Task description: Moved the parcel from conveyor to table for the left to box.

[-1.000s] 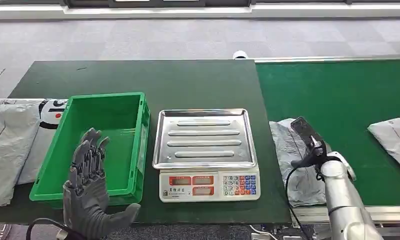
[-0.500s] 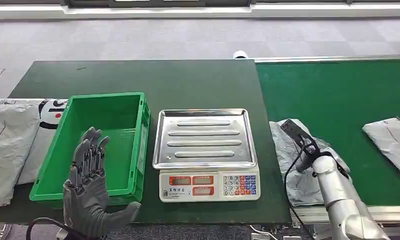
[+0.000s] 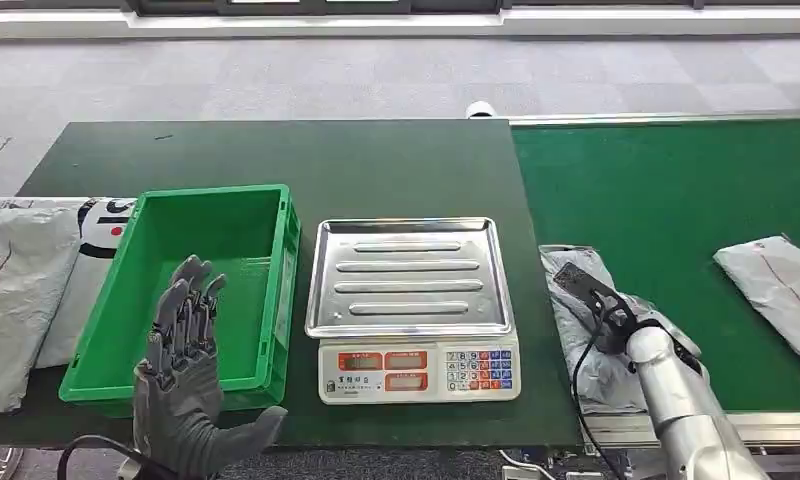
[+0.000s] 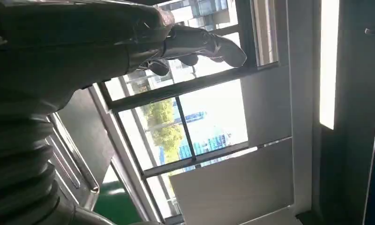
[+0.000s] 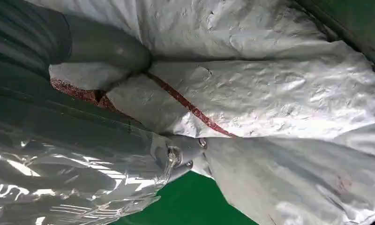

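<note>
A grey poly-mailer parcel [image 3: 586, 330] lies on the green conveyor [image 3: 676, 190], just right of the weighing scale [image 3: 412, 305] and at the belt's near edge, with the robot's right hand [image 3: 616, 322] down on top of it. In the right wrist view the thumb [image 5: 110, 49] presses into the crinkled film [image 5: 270, 89], but whether the fingers have closed on it cannot be told. The bag looks soft, light and slick, likely to sag and slide; a gathered fold near its middle seems the safest hold. Left of the scale, the left hand [image 3: 181, 385] hovers with fingers spread and empty before the green crate [image 3: 276, 290].
</note>
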